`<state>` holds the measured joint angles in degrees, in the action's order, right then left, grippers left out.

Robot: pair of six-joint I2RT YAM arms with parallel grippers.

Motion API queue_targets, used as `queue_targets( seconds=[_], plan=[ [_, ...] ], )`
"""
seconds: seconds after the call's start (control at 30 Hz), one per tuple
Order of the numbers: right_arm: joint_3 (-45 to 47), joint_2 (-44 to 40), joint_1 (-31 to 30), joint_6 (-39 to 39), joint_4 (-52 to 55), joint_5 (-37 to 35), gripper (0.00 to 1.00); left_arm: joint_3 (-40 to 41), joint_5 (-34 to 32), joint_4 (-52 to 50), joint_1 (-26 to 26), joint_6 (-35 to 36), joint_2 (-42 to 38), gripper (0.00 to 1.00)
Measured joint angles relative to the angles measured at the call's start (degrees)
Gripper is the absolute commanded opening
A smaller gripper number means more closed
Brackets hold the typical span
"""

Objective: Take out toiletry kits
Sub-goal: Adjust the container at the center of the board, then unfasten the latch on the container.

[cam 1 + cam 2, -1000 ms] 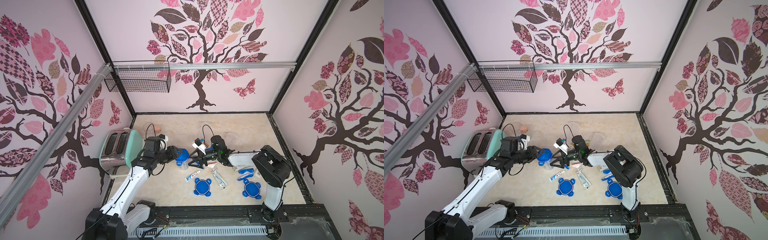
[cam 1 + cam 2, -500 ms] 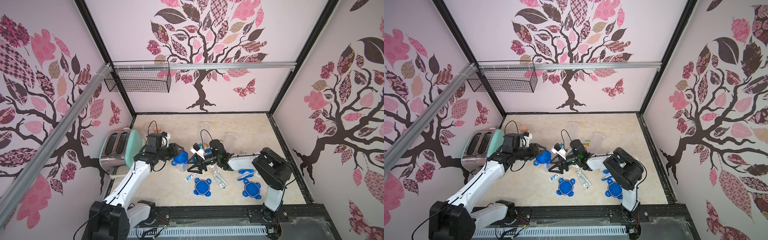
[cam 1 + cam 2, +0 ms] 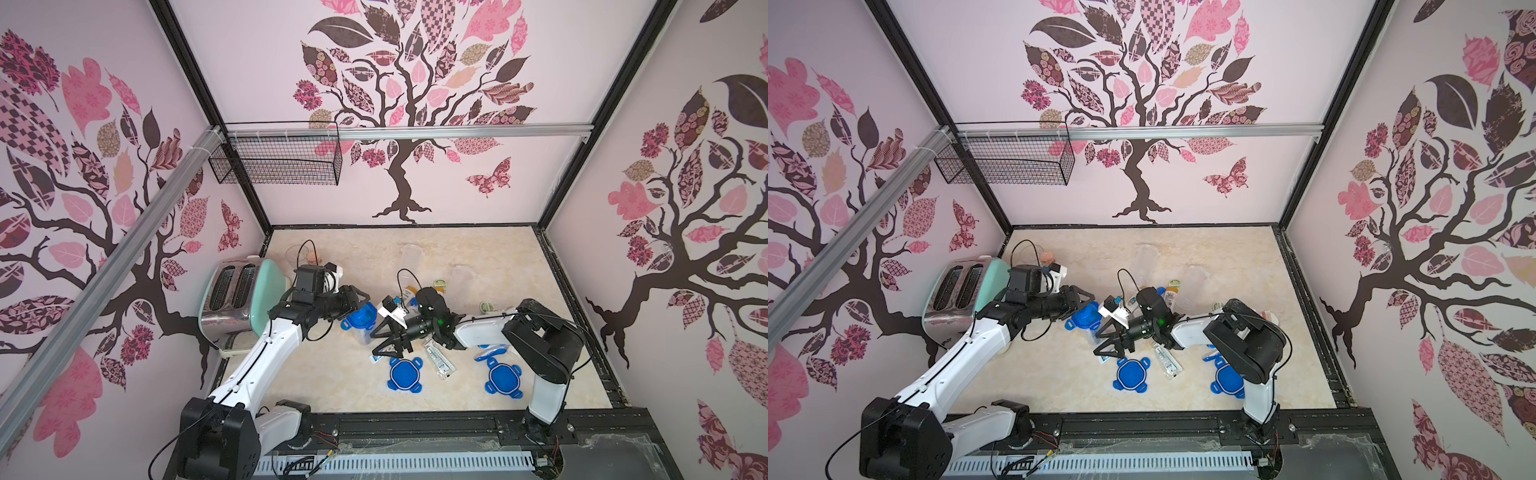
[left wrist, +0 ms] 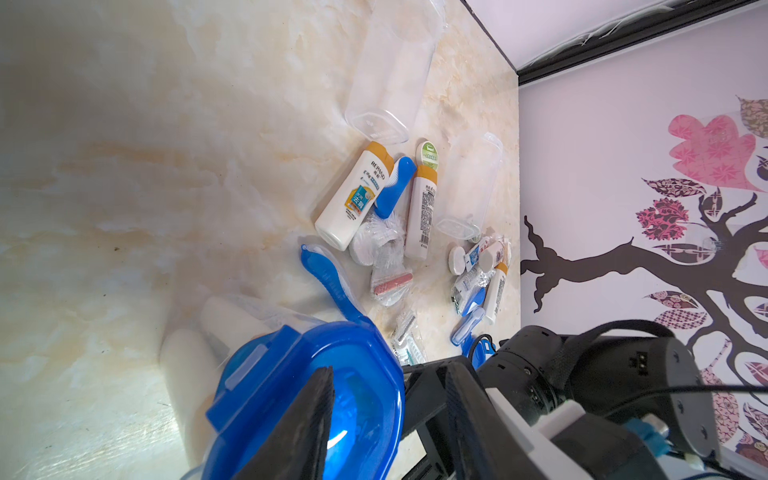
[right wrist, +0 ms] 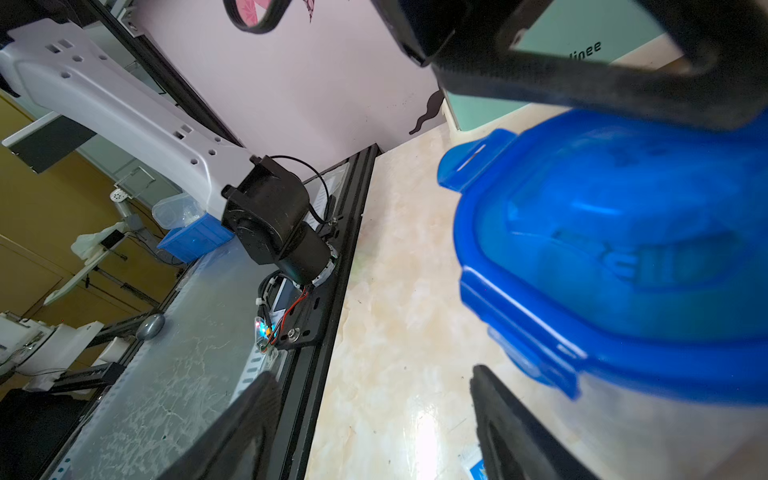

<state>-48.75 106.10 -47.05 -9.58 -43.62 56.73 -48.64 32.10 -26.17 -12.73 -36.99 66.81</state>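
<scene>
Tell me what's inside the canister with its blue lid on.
Through the clear canister, two white rounded shapes, likely bottles; the blue lid hides the rest.

Canister (image 3: 358,323) between toaster (image 3: 232,299) and toiletry kits (image 3: 408,294)

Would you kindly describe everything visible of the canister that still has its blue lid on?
The lidded canister is a tall clear plastic container that appears to stand upright on the marble-look tabletop, closed by a glossy blue lid with clip flaps at its sides. Through its wall show white bottle-like shapes. The left gripper reaches over the lid; contact is unclear.
</scene>
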Motion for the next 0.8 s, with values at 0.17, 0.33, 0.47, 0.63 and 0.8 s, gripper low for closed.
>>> queue_targets(
  seconds=[0.17, 0.33, 0.47, 0.63, 0.8],
  plan=[
    [0.96, -2.69, -0.07, -0.76, -0.39, -2.14, 0.77, -0.50, 0.20, -0.17, 0.00, 0.02, -0.37, 0.48],
    [3.45, -6.45, -0.07, -1.16, -0.74, -4.07, 0.78, -0.87, 0.50, -0.57, 0.00, 0.02, -2.38, 0.46],
    [3.45, -6.84, -0.02, -1.66, 0.20, -4.61, 0.78, -1.62, 1.07, -0.94, 0.00, 0.07, -4.50, 0.45],
    [4.39, -8.24, 0.61, -4.74, 1.18, -4.61, 0.78, -2.03, 2.38, -0.94, -0.02, 0.20, -5.86, 0.42],
    [4.55, -10.25, 1.18, -7.26, 2.47, -4.24, 0.78, -1.25, 4.22, 0.35, 0.00, -0.50, -5.79, 0.40]
  ],
)
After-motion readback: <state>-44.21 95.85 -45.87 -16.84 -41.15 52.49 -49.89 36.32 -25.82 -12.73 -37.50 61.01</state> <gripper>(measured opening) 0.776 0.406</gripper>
